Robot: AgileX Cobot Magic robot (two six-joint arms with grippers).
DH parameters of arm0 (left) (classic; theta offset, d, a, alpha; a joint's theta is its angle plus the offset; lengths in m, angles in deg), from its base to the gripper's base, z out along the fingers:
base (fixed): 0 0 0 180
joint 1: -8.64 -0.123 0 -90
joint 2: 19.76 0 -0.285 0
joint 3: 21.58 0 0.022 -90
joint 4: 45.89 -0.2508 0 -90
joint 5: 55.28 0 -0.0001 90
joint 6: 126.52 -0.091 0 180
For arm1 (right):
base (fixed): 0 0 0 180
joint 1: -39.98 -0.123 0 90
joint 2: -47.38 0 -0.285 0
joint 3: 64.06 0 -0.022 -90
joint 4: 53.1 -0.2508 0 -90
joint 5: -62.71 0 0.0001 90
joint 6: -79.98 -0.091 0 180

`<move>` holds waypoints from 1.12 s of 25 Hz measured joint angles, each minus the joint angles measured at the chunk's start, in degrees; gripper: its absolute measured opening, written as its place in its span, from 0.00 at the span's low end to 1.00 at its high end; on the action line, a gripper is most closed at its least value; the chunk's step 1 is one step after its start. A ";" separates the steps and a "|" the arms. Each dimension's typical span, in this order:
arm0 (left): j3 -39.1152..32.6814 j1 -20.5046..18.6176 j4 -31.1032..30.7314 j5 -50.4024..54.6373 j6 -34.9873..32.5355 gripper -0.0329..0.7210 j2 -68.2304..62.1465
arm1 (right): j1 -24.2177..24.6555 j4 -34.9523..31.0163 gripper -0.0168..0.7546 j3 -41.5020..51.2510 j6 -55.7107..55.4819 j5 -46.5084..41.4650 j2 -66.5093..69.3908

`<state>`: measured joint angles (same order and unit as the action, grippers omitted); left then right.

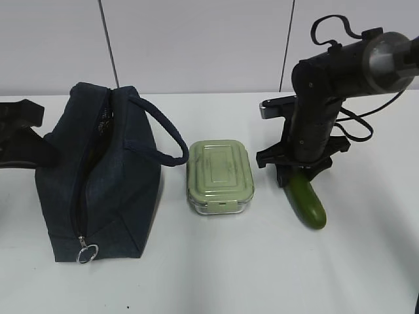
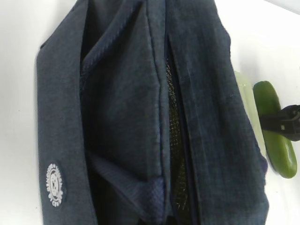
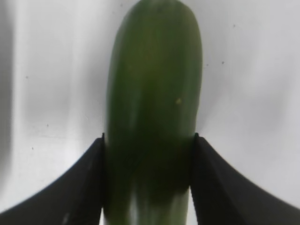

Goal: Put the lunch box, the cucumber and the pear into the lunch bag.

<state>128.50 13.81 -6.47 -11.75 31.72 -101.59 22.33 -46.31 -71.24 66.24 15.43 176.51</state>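
The navy lunch bag [image 1: 98,176] stands at the left, and its top zipper is open in the left wrist view [image 2: 126,117]. The lunch box [image 1: 220,175] with its sage-green lid sits just right of the bag. The cucumber [image 1: 308,201] lies on the table to the right. My right gripper [image 1: 298,171] is over its far end. In the right wrist view both fingers [image 3: 79,187] press the sides of the cucumber [image 3: 154,93]. My left arm [image 1: 19,134] sits at the bag's left side, and its jaws are shut. The pear is out of view.
The bag's loop handle [image 1: 163,137] hangs toward the lunch box. The silver ring pull [image 1: 87,252] dangles at the bag's near end. A white wall runs along the back of the white table [image 1: 216,275].
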 joint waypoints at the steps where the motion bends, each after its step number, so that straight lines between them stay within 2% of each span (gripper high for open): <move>1: 0.00 0.00 0.00 0.00 0.00 0.03 0.00 | 0.00 0.25 0.51 -0.47 0.00 -0.24 0.00; 6: 0.00 0.00 0.00 0.11 0.00 0.03 0.00 | 0.00 1.12 0.51 -6.63 0.80 -5.70 0.00; 13: 0.00 0.00 0.00 0.23 0.00 0.03 0.00 | 0.00 2.10 0.51 -22.74 1.82 -15.64 -0.29; 18: 0.00 0.00 0.00 0.29 0.00 0.03 0.00 | -1.00 -0.09 0.51 -34.35 3.30 -17.55 -2.89; 21: 0.00 0.00 0.00 0.29 0.00 0.03 0.00 | -1.76 -7.29 0.51 -40.07 6.60 -17.98 -4.16; 28: 0.00 0.00 0.00 0.29 0.00 0.03 0.00 | -3.85 -35.42 0.51 -43.10 20.53 -17.98 -4.29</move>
<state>128.50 13.81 -6.47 -11.46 31.72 -101.59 18.48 -81.73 -114.34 86.76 -2.54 172.21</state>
